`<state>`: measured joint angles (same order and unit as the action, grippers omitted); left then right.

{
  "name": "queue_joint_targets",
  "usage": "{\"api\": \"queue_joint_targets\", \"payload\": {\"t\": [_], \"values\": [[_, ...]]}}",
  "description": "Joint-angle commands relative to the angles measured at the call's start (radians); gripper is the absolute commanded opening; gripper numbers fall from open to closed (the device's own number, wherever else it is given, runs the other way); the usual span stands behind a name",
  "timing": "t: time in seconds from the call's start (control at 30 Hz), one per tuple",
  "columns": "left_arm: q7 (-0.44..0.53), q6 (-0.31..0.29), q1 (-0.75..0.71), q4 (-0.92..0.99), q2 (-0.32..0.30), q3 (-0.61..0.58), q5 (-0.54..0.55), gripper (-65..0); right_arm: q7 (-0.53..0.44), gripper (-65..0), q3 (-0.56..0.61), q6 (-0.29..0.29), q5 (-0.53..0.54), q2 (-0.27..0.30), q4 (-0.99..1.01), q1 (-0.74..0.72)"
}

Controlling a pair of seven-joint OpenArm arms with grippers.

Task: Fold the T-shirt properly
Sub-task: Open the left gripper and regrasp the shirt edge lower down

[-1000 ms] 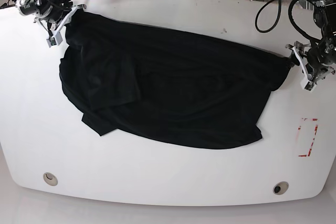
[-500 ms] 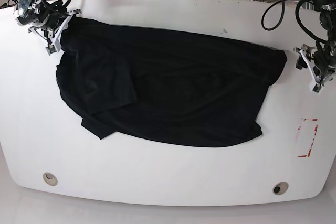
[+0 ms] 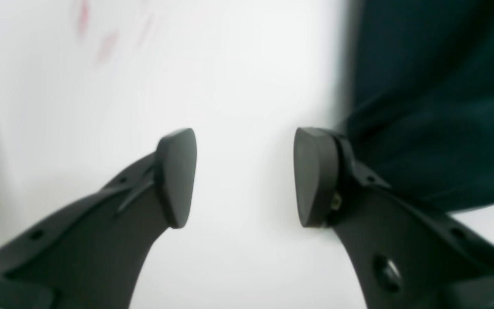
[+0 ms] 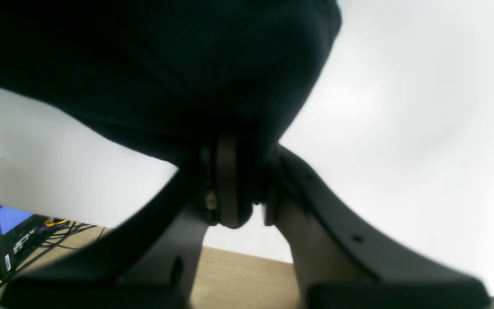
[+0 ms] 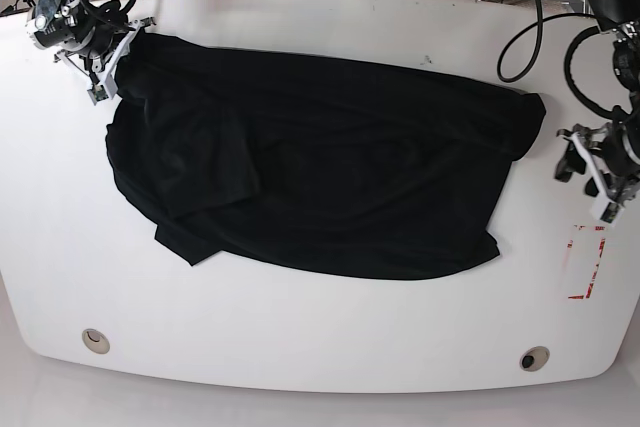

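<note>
Right gripper [image 5: 112,65] of mine pinches the T-shirt [image 5: 330,172] at its far corner; black cloth lies spread across the white table [image 5: 300,337]. My left gripper [image 3: 245,176] hangs apart, empty, beside the opposite edge. With one corner released, I judge pulling could bunch or drag the shirt.

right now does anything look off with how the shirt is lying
Yes. The T-shirt lies askew, slanted across the table, with its near-left part doubled over itself in a rumpled flap. One corner is pinched in the right gripper; the left gripper is open, off it.
</note>
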<state>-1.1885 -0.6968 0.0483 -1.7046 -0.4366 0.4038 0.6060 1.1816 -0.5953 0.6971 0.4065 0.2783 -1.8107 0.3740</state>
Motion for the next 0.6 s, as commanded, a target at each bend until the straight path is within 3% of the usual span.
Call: {"api": "queue_joint_targets", "payload": {"t": [0.0, 0.13, 0.27, 0.57], "values": [[-0.031, -0.001, 0.011, -0.067, 0.042, -0.012, 0.005, -31.2, -0.010, -57.1, -0.007, 0.001, 0.004, 0.008, -0.018, -0.005], [-0.038, -0.001, -0.006, -0.067, 0.097, -0.073, -0.014, -31.2, -0.009, -57.1, -0.005, 0.001, -0.001, -0.009, -0.018, -0.017], [-0.037, -0.001, -0.024, -0.064, 0.144, -0.104, -0.107, -31.2, -0.009, -57.1, -0.005, 0.001, -0.002, -0.012, -0.018, -0.019], [0.112, -0.001, -0.035, 0.054, 0.152, -0.110, -0.317, -31.2, -0.009, -57.1, -0.005, 0.001, -0.002, -0.015, -0.018, -0.023]]}}
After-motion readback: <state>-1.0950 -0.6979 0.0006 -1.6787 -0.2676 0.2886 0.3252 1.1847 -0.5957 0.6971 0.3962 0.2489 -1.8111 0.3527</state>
